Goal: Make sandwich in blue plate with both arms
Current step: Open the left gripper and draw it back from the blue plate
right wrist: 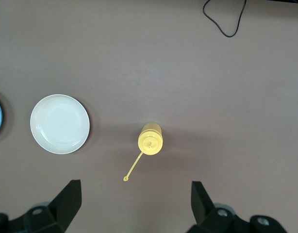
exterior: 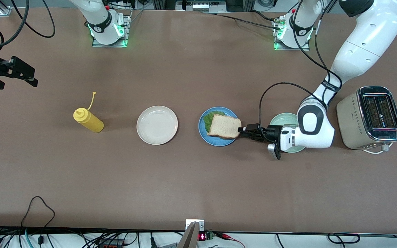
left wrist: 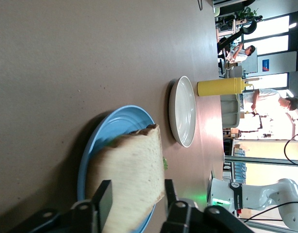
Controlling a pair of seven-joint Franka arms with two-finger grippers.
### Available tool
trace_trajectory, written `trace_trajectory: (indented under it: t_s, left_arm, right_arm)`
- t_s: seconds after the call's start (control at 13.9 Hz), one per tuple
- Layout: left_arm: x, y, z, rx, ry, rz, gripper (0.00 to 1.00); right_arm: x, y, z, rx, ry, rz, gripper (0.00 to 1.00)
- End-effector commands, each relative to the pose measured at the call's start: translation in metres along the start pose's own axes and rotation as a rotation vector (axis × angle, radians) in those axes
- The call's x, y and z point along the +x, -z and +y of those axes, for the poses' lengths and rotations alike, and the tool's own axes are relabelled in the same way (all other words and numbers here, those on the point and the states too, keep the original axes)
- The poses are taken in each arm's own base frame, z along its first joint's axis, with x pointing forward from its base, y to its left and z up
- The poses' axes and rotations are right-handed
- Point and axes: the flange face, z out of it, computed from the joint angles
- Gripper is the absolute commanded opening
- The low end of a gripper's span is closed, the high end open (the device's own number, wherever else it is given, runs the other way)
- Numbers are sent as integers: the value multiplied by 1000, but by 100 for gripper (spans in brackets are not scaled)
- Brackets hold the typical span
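Note:
The blue plate [exterior: 201,131] [left wrist: 117,121] holds the sandwich: a toast slice [exterior: 224,126] [left wrist: 134,165] lies tilted on top of a green lettuce leaf [exterior: 210,117] [left wrist: 165,163]; any slice below is hidden. My left gripper [exterior: 242,130] [left wrist: 137,187] reaches in low from the left arm's end of the table, open. Its fingers stand apart on either side of the top slice's edge. My right gripper [exterior: 26,77] [right wrist: 136,187] hangs open and empty high over the right arm's end of the table, above the yellow bottle, where that arm waits.
A beige-white plate [exterior: 157,124] [right wrist: 59,124] stands beside the blue plate, toward the right arm's end. A yellow squeeze bottle [exterior: 89,120] [right wrist: 150,138] stands past it. A mint-green plate [exterior: 283,120] lies under the left wrist, with a toaster [exterior: 370,117] at that end.

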Motion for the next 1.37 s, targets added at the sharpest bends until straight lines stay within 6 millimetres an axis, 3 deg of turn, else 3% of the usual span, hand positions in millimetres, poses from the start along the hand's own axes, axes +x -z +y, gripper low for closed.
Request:
trace_trajectory:
  t_s: [0.0,0.22,0.58,0.79,1.15,1.3]
  left_arm:
    - [4,8,11,6,-50,0,100]
    - [9,23,21,97,-123,-53,100]
    - [35,78,68,255,-255,-122,100]
    - [45,122,90,334,-288,-212,100]
    - [44,189,130,480,-184,-299,100]
    - [44,213,157,592,-123,-350,100]
  right_arm:
    - [-1,5,-2,8,11,11,100]
    - [-1,5,-3,9,11,10,100]
    - [-2,6,-4,9,12,11,100]
    - [-2,6,-3,7,11,11,100]
    - [-2,6,-2,6,11,7,100]
    - [-2,6,-2,6,11,7,100]
